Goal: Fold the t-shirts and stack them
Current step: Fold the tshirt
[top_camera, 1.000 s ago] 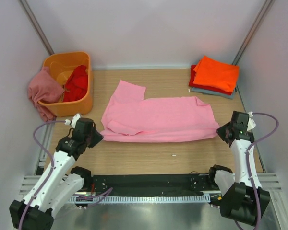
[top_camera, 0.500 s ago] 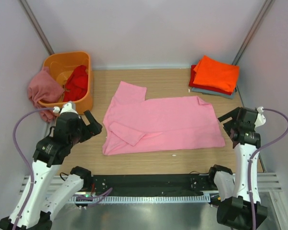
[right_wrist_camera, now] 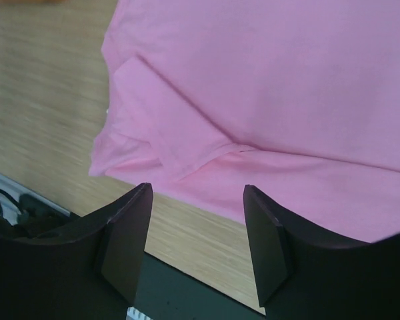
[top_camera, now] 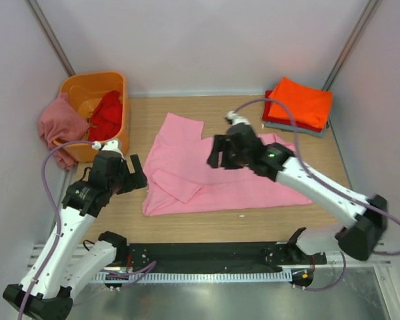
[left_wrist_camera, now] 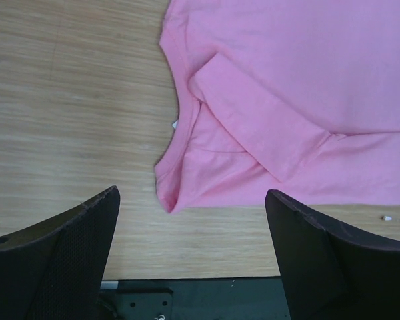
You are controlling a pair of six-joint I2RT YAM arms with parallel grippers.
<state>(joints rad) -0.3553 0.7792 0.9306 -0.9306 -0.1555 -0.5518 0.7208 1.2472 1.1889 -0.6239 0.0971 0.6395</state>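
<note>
Bright even light, soft shadows, slight motion blur

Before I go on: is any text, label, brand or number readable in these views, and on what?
No text can be read anywhere.
A small white bit, perhaps a tag, sits at the neck edge of the pink t-shirt: too small to read.
The orange tub and the folded stack show no print.

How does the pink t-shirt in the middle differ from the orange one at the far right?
The pink t-shirt lies spread out, one sleeve folded in; the orange t-shirt is folded compactly. The pink t-shirt rests on the table; the orange t-shirt tops a stack. Both are plain, solid-coloured.
</note>
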